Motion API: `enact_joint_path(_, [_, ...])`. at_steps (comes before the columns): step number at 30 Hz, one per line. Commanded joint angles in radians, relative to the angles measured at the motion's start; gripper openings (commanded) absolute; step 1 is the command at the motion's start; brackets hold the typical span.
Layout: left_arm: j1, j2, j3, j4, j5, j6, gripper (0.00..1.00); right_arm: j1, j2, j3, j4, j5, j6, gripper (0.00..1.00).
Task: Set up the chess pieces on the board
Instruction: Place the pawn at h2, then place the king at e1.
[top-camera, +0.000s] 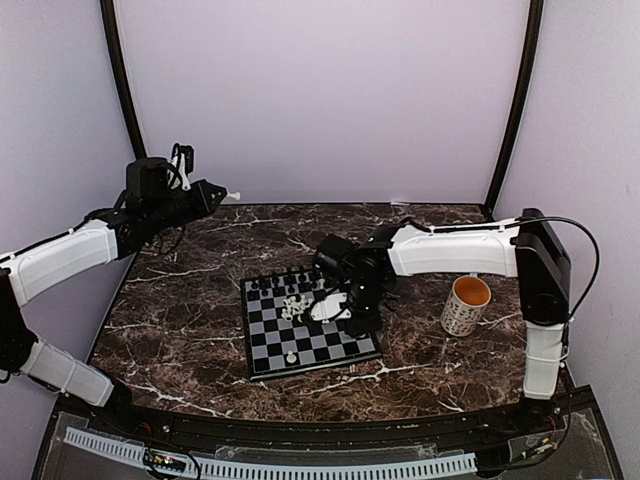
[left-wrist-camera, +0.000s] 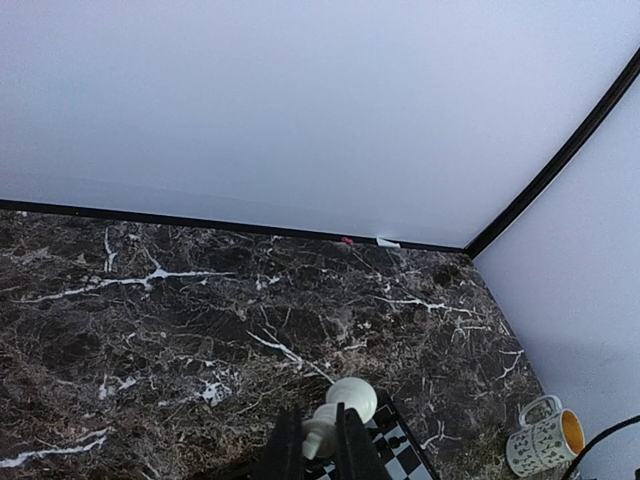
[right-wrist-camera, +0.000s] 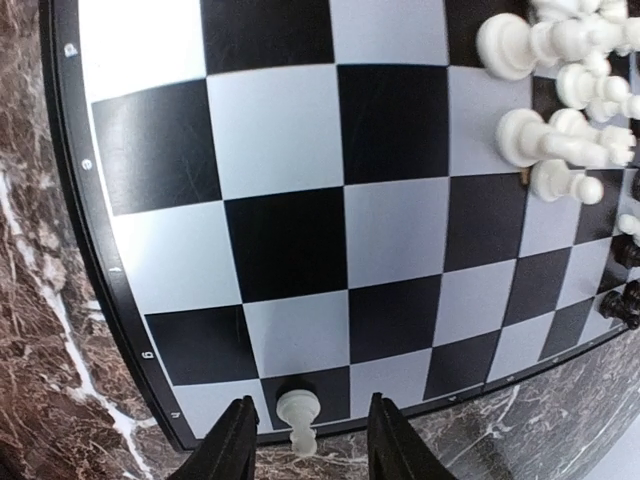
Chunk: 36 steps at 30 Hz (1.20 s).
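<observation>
The worktop (top-camera: 180, 330) carries the board (top-camera: 265, 345) at its middle, with a mug (top-camera: 466, 305) well apart to the right. Our left tool (left-wrist-camera: 320, 440) hangs high over the far left corner, closed on a white piece (left-wrist-camera: 345, 400), so that arm is out of the way.

Our right tool (right-wrist-camera: 311, 425) is low over the board's right side. Its fingers (right-wrist-camera: 235, 445) stand apart on either side of a pawn (right-wrist-camera: 298, 412), and neither one touches it, so it holds nothing. The pawn looks upright on a black square in the outermost row, right against the border.

We judge the step in hand to be the release of this pawn. To do it well, we should keep the gap even on both sides, so that neither finger brushes the pawn. Then we should rise straight up along its axis, with no sideways sweep until the fingertips are above its head. So light a piece so near the edge could tip off onto the marble.

A heap (top-camera: 300, 305) of white pieces lies jumbled near the board's centre, and black men (top-camera: 285, 282) line the far row. For the next pick we should come down on the heap from above and take an outer piece.
</observation>
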Motion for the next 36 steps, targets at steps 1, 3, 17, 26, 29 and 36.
enact_joint_path(1, [0.006, 0.024, 0.023, 0.004, 0.062, 0.046, 0.0, -0.014, -0.108, 0.073, -0.024, -0.075, 0.032, 0.41])
enact_joint_path(3, [0.004, 0.035, 0.042, -0.004, 0.097, 0.067, 0.0, -0.039, -0.147, 0.081, -0.029, -0.099, 0.04, 0.42])
enact_joint_path(17, [-0.362, 0.118, 0.266, -0.566, -0.017, 0.477, 0.0, -0.71, -0.644, -0.373, 0.417, -0.58, 0.296, 0.43])
enact_joint_path(26, [-0.618, 0.228, 0.259, -0.688, -0.216, 0.545, 0.0, -0.993, -0.686, -0.573, 0.653, -0.712, 0.425, 0.44])
enact_joint_path(29, [-0.672, 0.268, 0.25, -0.672, -0.268, 0.552, 0.0, -1.003, -0.695, -0.593, 0.673, -0.709, 0.43, 0.44])
enact_joint_path(36, [-0.732, 0.353, 0.254, -0.661, -0.322, 0.554, 0.0, -1.003, -0.705, -0.606, 0.675, -0.716, 0.418, 0.44])
